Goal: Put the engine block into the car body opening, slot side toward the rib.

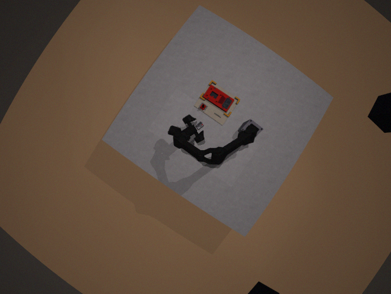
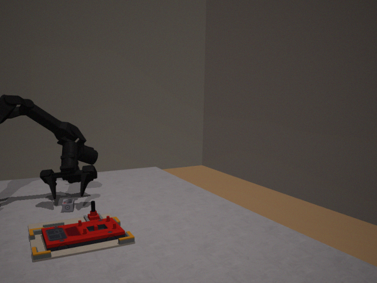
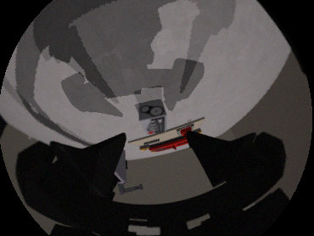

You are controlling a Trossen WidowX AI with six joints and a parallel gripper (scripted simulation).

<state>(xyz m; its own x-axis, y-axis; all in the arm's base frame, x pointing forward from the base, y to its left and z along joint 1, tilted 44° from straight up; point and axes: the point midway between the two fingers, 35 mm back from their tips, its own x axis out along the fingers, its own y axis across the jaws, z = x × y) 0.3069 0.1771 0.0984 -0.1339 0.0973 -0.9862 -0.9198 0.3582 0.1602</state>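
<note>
One gripper (image 1: pixel 195 127) (image 2: pixel 68 197) (image 3: pixel 157 135): fingers spread, nothing between them. One engine block (image 1: pixel 199 125) (image 2: pixel 67 205) (image 3: pixel 153 112): on the grey surface (image 1: pixel 252 69) (image 2: pixel 213 243) (image 3: pixel 255 55), outside the red car body (image 1: pixel 210 89) (image 2: pixel 100 235) (image 3: pixel 174 146), which we find toward one o'clock from it in the top view.

So the top view looks down from high overhead, widest of the three, with the arm (image 1: pixel 217 154) around five o'clock of centre; the exterior one sits low and nearer, angled down past the red car body (image 1: pixel 219 98) (image 2: pixel 82 232) (image 3: pixel 170 146) at seven o'clock; wrist cam is closest, between-the-fingers view, car body near six; all three share that car body.
</note>
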